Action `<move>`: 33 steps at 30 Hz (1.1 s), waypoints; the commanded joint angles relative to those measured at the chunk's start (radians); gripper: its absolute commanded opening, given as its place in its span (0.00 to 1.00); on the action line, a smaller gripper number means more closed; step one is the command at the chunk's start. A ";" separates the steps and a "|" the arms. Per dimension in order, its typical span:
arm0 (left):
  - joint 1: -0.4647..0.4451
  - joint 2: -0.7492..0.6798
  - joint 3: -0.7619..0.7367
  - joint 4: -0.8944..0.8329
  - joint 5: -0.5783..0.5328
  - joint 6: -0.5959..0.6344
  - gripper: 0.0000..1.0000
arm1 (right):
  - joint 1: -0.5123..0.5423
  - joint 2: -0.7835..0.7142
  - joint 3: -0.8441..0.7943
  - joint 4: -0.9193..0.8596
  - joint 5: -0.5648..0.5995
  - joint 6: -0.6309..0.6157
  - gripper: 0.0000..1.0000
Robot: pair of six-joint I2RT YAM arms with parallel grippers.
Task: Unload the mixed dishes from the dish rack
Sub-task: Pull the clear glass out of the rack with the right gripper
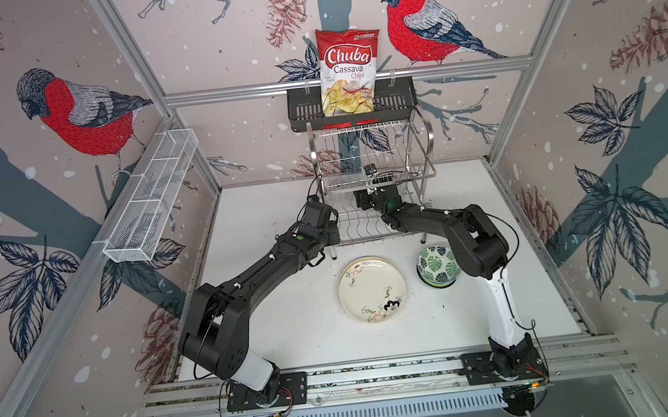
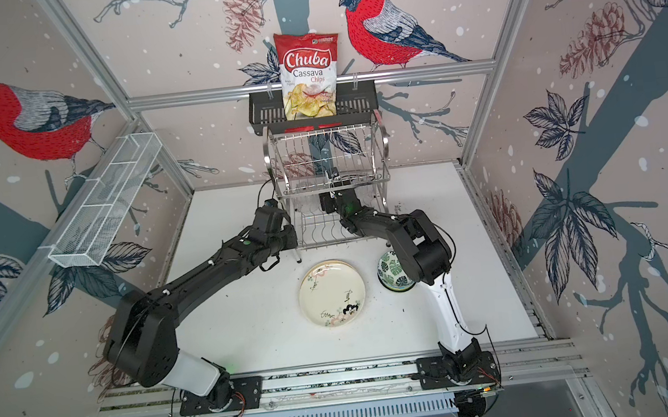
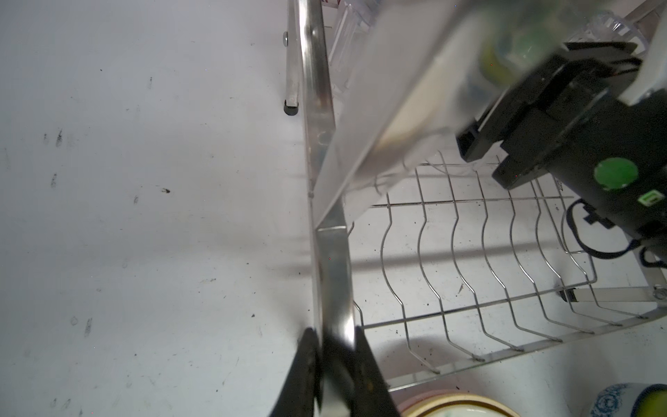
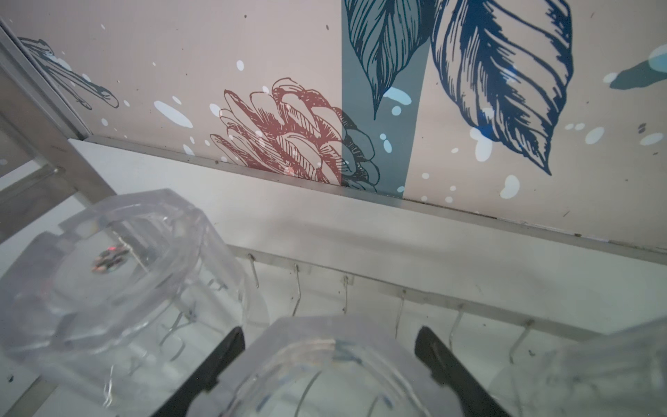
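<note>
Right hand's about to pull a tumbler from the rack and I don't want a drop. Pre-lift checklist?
1. Right hand straddles the middle tumbler: ok.
2. Fingers touching the glass: cannot tell.
3. Left hand clamped on the dish rack side bar: ok.
4. Neighbouring tumbler apart from the fingers: ok.
5. Bare table left of the plates for set-down: ok.

In both top views I see a red-and-white chips bag (image 1: 348,70) standing upright at the upper middle, in a black slotted basket (image 1: 304,110) hooked on the back rail. A long white mesh tray (image 1: 151,198) hangs at middle left. Bird-and-pinecone wallpaper (image 1: 81,112) surrounds the scuffed white table (image 1: 283,306).
</note>
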 commanded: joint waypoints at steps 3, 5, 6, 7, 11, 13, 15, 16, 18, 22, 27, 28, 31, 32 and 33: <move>0.001 -0.012 -0.002 -0.002 0.029 -0.025 0.07 | 0.020 -0.069 -0.083 0.039 0.004 0.021 0.59; 0.000 -0.015 -0.004 0.001 0.032 -0.025 0.07 | 0.029 -0.091 -0.114 0.050 0.006 0.026 0.56; 0.000 -0.014 -0.003 0.001 0.030 -0.025 0.07 | 0.035 -0.103 -0.132 0.054 0.007 0.029 0.55; 0.001 -0.015 -0.003 0.001 0.030 -0.025 0.07 | 0.040 -0.112 -0.146 0.058 0.008 0.032 0.54; 0.000 -0.018 -0.005 0.003 0.029 -0.025 0.07 | 0.059 -0.161 -0.213 0.088 0.005 0.057 0.51; 0.000 -0.018 -0.007 0.005 0.029 -0.024 0.07 | 0.069 -0.182 -0.239 0.099 0.004 0.075 0.50; 0.000 -0.018 -0.008 0.005 0.029 -0.025 0.07 | 0.079 -0.201 -0.266 0.113 0.004 0.091 0.50; 0.000 -0.018 -0.008 0.005 0.029 -0.026 0.07 | 0.082 -0.209 -0.276 0.119 0.005 0.098 0.50; 0.000 -0.018 -0.008 0.008 0.031 -0.027 0.07 | 0.088 -0.220 -0.295 0.131 0.005 0.120 0.49; 0.001 -0.017 -0.009 0.009 0.036 -0.027 0.07 | 0.085 -0.243 -0.329 0.159 -0.011 0.177 0.45; 0.000 -0.017 -0.009 0.010 0.035 -0.027 0.07 | 0.079 -0.285 -0.369 0.210 -0.041 0.255 0.44; 0.000 -0.017 -0.011 0.010 0.034 -0.026 0.07 | 0.077 -0.294 -0.375 0.219 -0.048 0.269 0.44; 0.000 -0.017 -0.014 0.012 0.034 -0.026 0.07 | 0.060 -0.322 -0.405 0.257 -0.086 0.335 0.43; -0.001 -0.017 -0.015 0.015 0.035 -0.027 0.07 | 0.052 -0.333 -0.416 0.274 -0.101 0.360 0.43; 0.000 -0.016 -0.016 0.016 0.036 -0.028 0.06 | 0.046 -0.342 -0.430 0.290 -0.115 0.385 0.43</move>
